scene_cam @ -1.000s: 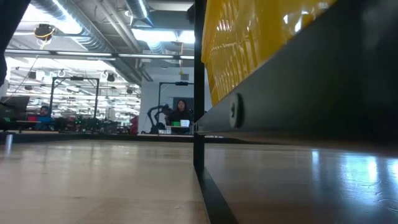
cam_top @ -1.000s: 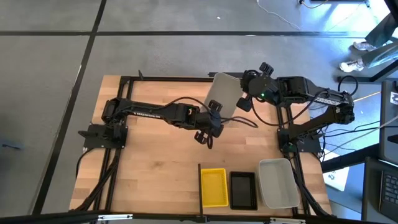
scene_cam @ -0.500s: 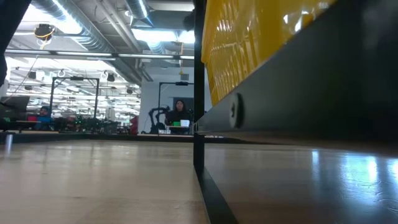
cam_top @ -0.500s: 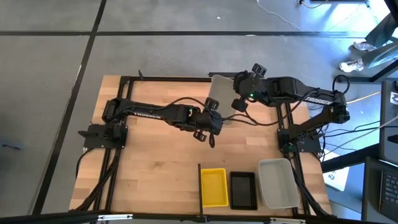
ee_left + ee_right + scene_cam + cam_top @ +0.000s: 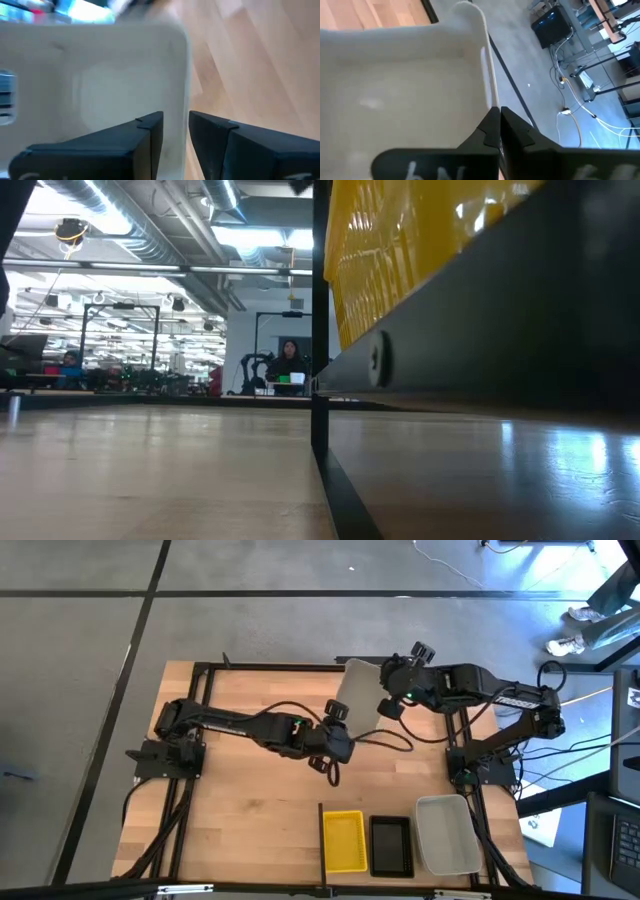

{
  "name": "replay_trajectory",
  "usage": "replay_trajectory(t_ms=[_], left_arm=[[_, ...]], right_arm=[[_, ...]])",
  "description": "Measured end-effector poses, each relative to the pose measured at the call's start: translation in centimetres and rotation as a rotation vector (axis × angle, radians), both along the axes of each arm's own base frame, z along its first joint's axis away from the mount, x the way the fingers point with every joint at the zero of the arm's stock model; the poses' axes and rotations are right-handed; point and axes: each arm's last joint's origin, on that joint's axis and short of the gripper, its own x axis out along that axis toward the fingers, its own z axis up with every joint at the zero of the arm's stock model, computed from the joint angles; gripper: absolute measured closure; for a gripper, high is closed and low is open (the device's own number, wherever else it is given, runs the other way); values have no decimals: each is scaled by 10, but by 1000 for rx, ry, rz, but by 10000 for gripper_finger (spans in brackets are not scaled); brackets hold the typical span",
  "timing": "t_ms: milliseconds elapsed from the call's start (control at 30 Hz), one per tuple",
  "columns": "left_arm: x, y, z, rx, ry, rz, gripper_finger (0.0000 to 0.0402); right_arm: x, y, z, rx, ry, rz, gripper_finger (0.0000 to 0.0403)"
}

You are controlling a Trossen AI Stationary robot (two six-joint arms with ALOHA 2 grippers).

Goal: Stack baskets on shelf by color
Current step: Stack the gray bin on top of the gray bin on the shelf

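Note:
A translucent grey-white basket (image 5: 362, 690) hangs in the air over the far middle of the table, between both arms. My left gripper (image 5: 342, 730) reaches it from the table's left and is part open around its near-left corner. My right gripper (image 5: 388, 698) comes from the right and is shut on its right rim. At the near edge, right of a thin dark upright divider (image 5: 321, 835), stand a yellow basket (image 5: 345, 840), a black basket (image 5: 390, 845) and a grey-white basket (image 5: 447, 833) side by side. The low view shows only the divider (image 5: 320, 330) and the yellow basket (image 5: 400, 250). My left gripper (image 5: 176, 132) has the basket's side wall (image 5: 180, 110) near a rounded corner between its two narrowly parted fingers (image 5: 150, 132), coming from the table's left, roughly level. The basket is lifted clear of the table. My right gripper (image 5: 499, 127) pinches the thin rim (image 5: 489, 95) of the basket's wall between its closed fingers (image 5: 487, 130), next to a rounded corner, coming from the table's right. The basket (image 5: 395, 75) is clear of the table, with its hollow facing this wrist view.
Bare plank tabletop (image 5: 240, 810) lies left of the divider and in the middle. Black frame rails (image 5: 180, 820) run along both sides of the table, and the arm bases stand at mid left and mid right. Cables (image 5: 390, 740) hang near both grippers. People sit far behind the table.
My left gripper has risen slightly, its arm bending more. My right gripper sank a little. The grey-white basket has stayed aloft between them, shifting only slightly.

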Motion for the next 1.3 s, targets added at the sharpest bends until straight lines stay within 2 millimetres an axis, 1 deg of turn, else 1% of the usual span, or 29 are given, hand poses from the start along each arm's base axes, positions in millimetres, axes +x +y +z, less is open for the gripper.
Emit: replay_trajectory(t_ms=[167, 333, 433, 733, 900, 1033, 1167, 1300], left_arm=[[-12, -12, 19, 34, -70, 15, 315], [-27, -18, 35, 36, -125, 50, 315], [-39, -20, 49, 32, -176, 86, 315], [-70, -16, 81, 4, -299, 161, 315], [-82, -14, 92, -6, -331, 164, 315], [-88, -12, 98, -11, -354, 168, 315], [-88, -12, 98, -11, -353, 167, 315], [-88, -12, 98, -11, -352, 167, 315]], right_arm=[[-9, 0, 3, 0, 2, -19, 403], [-18, 1, 4, 15, 41, -11, 403], [-27, 6, 13, 79, 21, 26, 403], [-64, 28, 52, 134, -21, 75, 403], [-78, 41, 70, 217, -92, 176, 403], [-86, 49, 81, 262, -147, 239, 403], [-91, 55, 85, 313, -161, 307, 403], [-95, 61, 84, 384, -165, 353, 403]])
